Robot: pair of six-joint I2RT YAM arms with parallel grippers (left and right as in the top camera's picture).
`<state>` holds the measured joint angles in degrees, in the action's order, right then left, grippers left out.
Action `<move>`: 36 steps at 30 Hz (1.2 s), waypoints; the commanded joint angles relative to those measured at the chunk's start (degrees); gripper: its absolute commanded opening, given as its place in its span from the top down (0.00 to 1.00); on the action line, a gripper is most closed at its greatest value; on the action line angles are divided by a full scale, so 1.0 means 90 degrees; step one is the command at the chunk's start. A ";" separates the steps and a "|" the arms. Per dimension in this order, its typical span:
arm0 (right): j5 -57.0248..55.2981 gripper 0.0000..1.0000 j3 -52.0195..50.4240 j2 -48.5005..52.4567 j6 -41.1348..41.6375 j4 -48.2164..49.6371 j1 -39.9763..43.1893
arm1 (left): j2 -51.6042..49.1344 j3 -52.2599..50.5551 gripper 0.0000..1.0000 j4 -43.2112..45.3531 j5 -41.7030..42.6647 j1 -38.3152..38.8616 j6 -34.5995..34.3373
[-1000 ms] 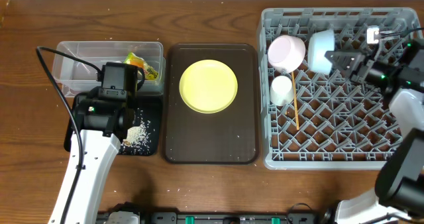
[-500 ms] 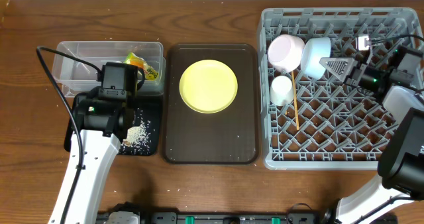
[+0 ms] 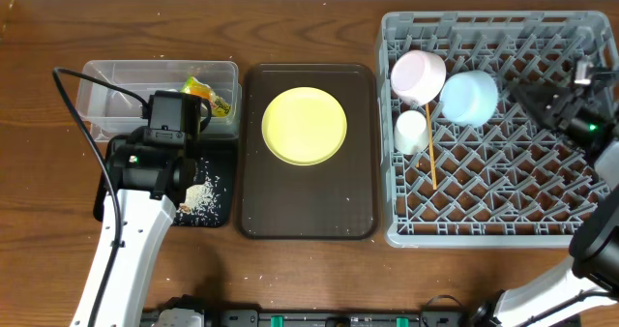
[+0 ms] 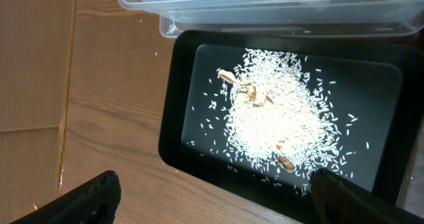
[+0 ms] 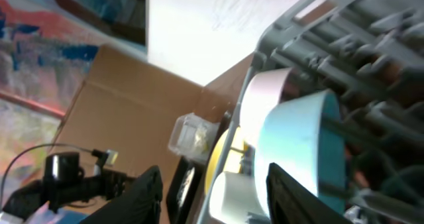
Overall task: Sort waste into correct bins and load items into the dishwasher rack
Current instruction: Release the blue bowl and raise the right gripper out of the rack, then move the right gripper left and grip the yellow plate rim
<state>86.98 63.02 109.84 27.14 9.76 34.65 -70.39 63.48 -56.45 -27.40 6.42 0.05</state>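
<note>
Wooden counter (image 3: 309, 279), white wall (image 5: 199, 18) behind; left claw (image 4: 218, 201) gapes empty above rice (image 4: 271, 124), right claw (image 5: 218, 191) gapes empty near blue bowl (image 5: 298, 138)

We see dark wood-grain counter (image 3: 309, 269), evenly lit. Right wrist view: white wall (image 5: 199, 18) behind, brown cardboard box (image 5: 112, 111) below it, colourful painted panel (image 5: 40, 45) far left.
</note>
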 commanded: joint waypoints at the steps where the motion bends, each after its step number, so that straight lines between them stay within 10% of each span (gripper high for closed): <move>1: -0.0121 0.50 0.0046 0.0044 0.1450 0.0767 0.0119 | -0.0007 0.0058 0.06 -0.0012 -0.0080 -0.0027 0.0039; 13: -0.0529 0.51 0.0163 0.0034 0.6761 0.6844 -0.0294 | -0.0007 0.0058 0.06 -0.0010 -0.0080 -0.0027 0.0039; 26: -0.1885 0.52 0.1110 0.0034 0.6329 0.5501 -0.1846 | -0.0007 0.0058 0.06 -0.0012 -0.0080 -0.0027 0.0039; 36: -0.2851 0.49 0.2720 0.0034 0.1962 -0.0058 -0.3988 | -0.0007 0.0058 0.06 -0.0012 -0.0080 -0.0027 0.0039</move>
<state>68.49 84.62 110.10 62.54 16.60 2.90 -70.39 63.48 -56.45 -27.40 6.42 0.05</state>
